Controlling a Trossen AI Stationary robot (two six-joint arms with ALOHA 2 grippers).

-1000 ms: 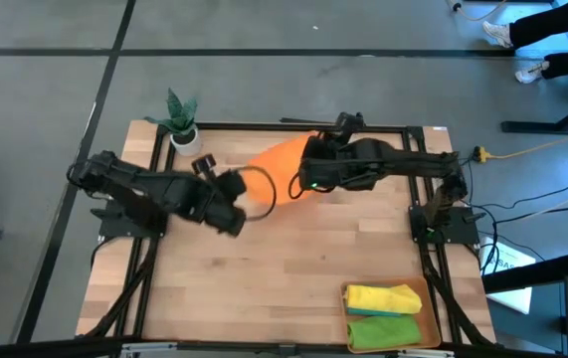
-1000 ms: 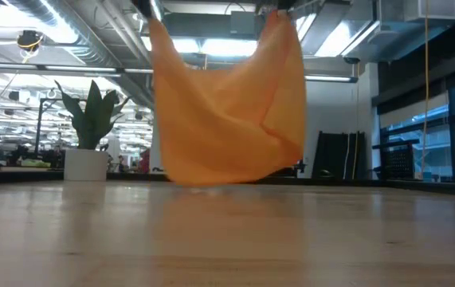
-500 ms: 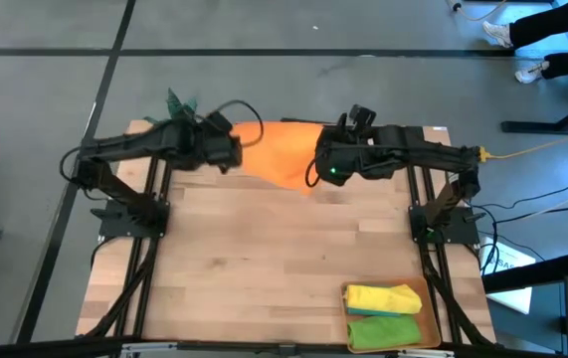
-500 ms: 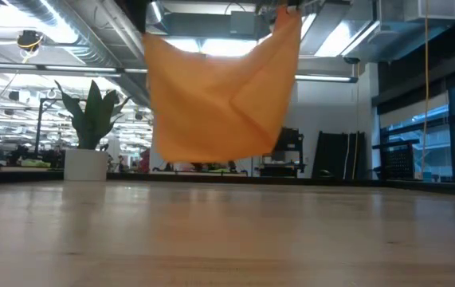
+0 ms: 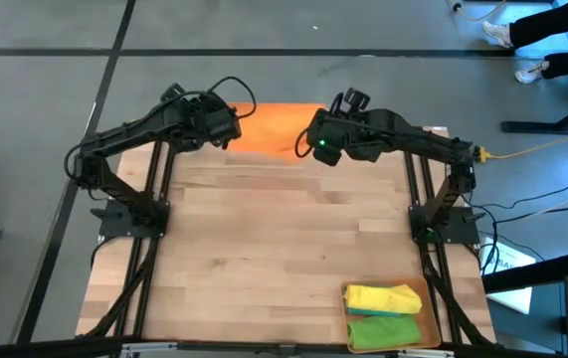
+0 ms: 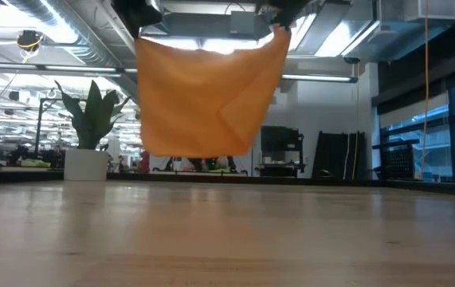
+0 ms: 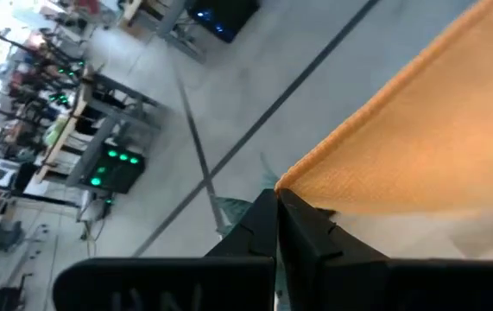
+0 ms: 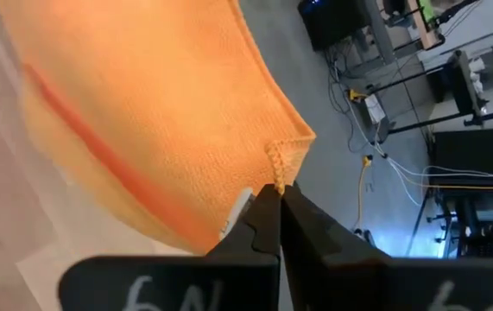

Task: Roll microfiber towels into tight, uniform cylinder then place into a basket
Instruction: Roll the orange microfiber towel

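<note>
Presently the orange towel (image 6: 199,92) hangs spread above the tabletop (image 5: 284,259), well apart from the basket (image 5: 349,320). Left end effector (image 7: 277,200) and right end effector (image 8: 277,192) each clamp an upper corner, its top edge running between them.

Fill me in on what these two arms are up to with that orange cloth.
Both arms are holding one orange microfiber towel spread out in the air above the far end of the table. The left gripper is shut on one top corner and the right gripper on the other, so the cloth hangs clear of the wood. It has not been rolled. At the near right corner, the basket holds a yellow towel and a green towel.
</note>
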